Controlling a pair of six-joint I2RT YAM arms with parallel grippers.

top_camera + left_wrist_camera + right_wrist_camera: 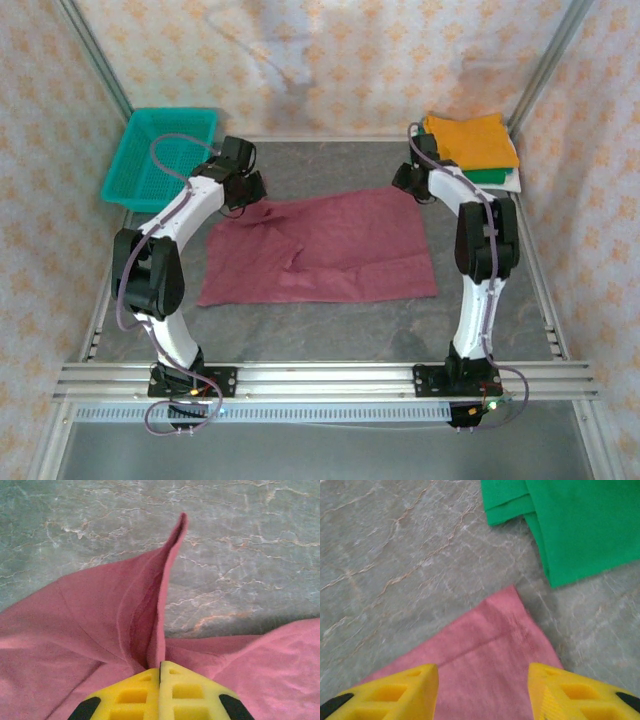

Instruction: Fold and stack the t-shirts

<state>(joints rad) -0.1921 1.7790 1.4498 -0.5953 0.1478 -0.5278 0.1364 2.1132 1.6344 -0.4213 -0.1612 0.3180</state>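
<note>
Left tool [160, 666] pinched tight on a raised fold of the maroon tee [340, 250]; right tool [481, 669] sits fingers apart over its corner, near the green tee [580, 525]

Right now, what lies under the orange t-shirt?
A folded green t-shirt, then a white one, only their edges showing; the orange t-shirt covers the rest.

Maroon t-shirt [330, 250] spread flat mid-table, both arms reaching to its far edge.
The left gripper [243, 200] meets the shirt's rumpled corner at ten o'clock; the right gripper [412, 186] sits at its one o'clock corner. A teal mesh basket [160, 155] stands at ten o'clock on the grey table [330, 335]. At two o'clock a folded orange t-shirt [470, 138] tops a green t-shirt [488, 176] and a white t-shirt [515, 181].
</note>
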